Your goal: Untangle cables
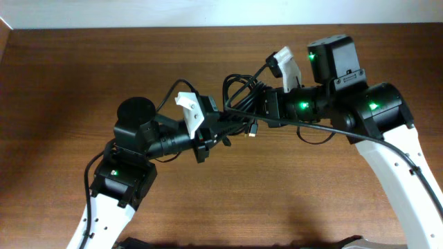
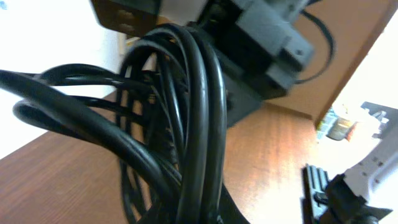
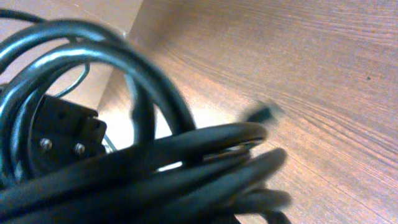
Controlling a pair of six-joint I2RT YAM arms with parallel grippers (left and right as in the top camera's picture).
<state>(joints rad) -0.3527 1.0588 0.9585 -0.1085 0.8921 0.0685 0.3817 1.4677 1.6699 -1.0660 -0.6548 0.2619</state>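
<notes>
The cables (image 1: 235,88) are a bunch of thin black loops held above the wooden table (image 1: 83,76) between my two grippers. My left gripper (image 1: 223,126) grips the bunch from the lower left and my right gripper (image 1: 257,105) from the upper right, close together. A small plug (image 1: 254,131) hangs below the bunch. In the left wrist view the cable loops (image 2: 193,124) fill the left and middle of the frame and run down into the jaws, hiding the fingers. In the right wrist view the cables (image 3: 155,174) cover the jaws, and a blurred plug end (image 3: 264,112) sticks out.
The table's back edge (image 1: 208,28) meets a white wall. The right arm's own thicker wiring (image 1: 315,138) loops over the table beside its wrist. The left arm's base (image 1: 124,180) stands at the front left, and the right arm (image 1: 394,159) runs down the right side.
</notes>
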